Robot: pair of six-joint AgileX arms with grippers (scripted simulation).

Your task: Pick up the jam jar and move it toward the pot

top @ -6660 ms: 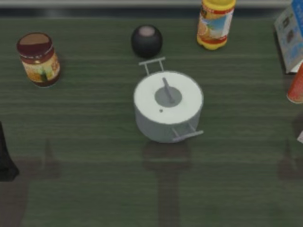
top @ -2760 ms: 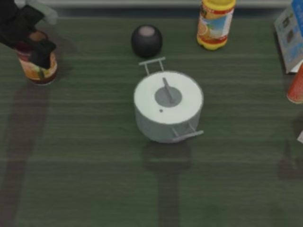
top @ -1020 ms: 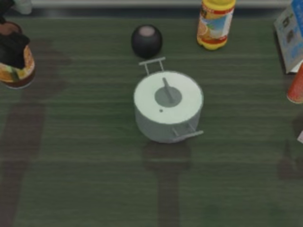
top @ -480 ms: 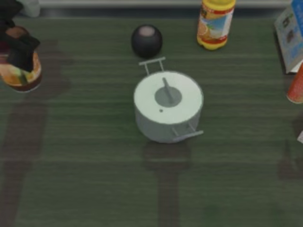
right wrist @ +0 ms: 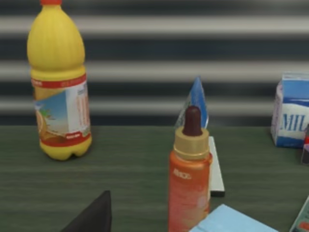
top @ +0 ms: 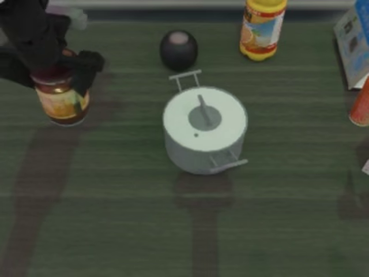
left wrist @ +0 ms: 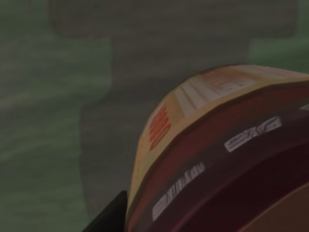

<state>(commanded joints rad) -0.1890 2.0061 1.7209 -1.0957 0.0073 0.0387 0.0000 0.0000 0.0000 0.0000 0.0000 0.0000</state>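
Top view puts the jam jar at the table's left side, toward the far edge, with our left gripper closed around its lid end — dark fingers sit against either side of the lid, and the jar's orange-yellow label and dark red base show below them. We cannot tell from above whether the jar's base touches the green table. The left wrist view is filled by the same jar seen from very close — its label, the dark red glass and the lid rim crowd the picture, with the edge of one black finger beside it.

Well apart from the jar, to its right and near the table's middle, stands the pot, white-grey, its flat lid on with the grey knob at the centre and a thin wire handle on each of two opposite sides. Just beyond the pot, near its far handle, lies a small black ball.

At the far edge, right of the ball, stands a red-capped yellow bottle. Our right arm is out of the top view; its wrist view shows that bottle, an orange dropper-topped bottle and a milk carton, and we cannot tell how its fingers stand.
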